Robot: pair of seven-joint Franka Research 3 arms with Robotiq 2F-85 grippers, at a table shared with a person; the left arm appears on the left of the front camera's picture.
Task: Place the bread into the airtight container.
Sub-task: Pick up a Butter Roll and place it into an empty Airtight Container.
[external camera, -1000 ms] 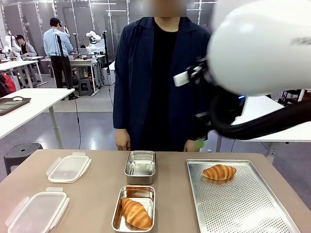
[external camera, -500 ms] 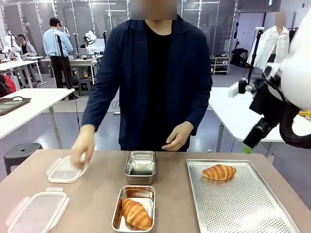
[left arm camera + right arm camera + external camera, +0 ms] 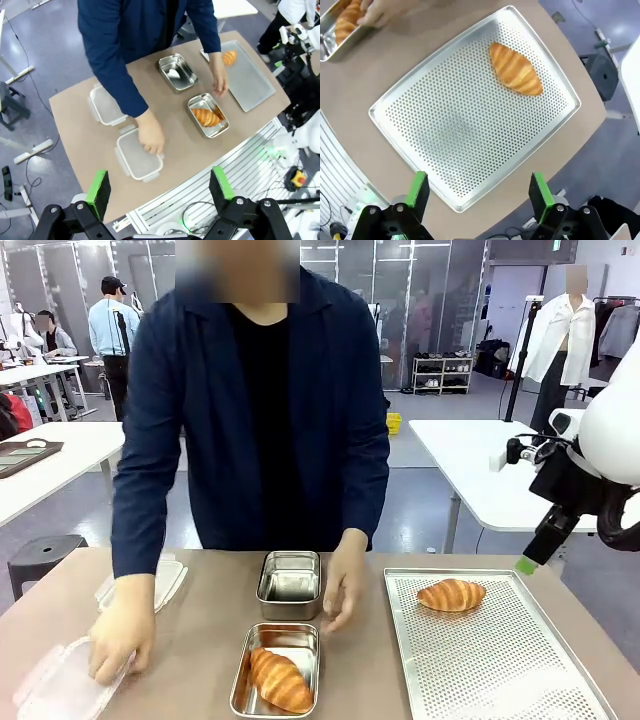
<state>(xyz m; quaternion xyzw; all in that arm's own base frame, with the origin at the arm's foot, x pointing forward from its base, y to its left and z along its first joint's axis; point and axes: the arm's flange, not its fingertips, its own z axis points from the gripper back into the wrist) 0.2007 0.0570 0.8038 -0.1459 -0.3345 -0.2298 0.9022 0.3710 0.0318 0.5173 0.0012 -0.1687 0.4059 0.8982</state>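
Bread (image 3: 516, 68) lies at the far end of the tray (image 3: 460, 130), well apart from my right gripper (image 3: 478, 192), which hangs above wide open and empty.

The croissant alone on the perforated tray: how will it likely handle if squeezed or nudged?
The croissant looks puffed and flaky, so probably light and crushable; a firm squeeze would likely dent it. It lies flat on the perforated tray, so it seems unlikely to roll, though a nudge might slide it across the metal.
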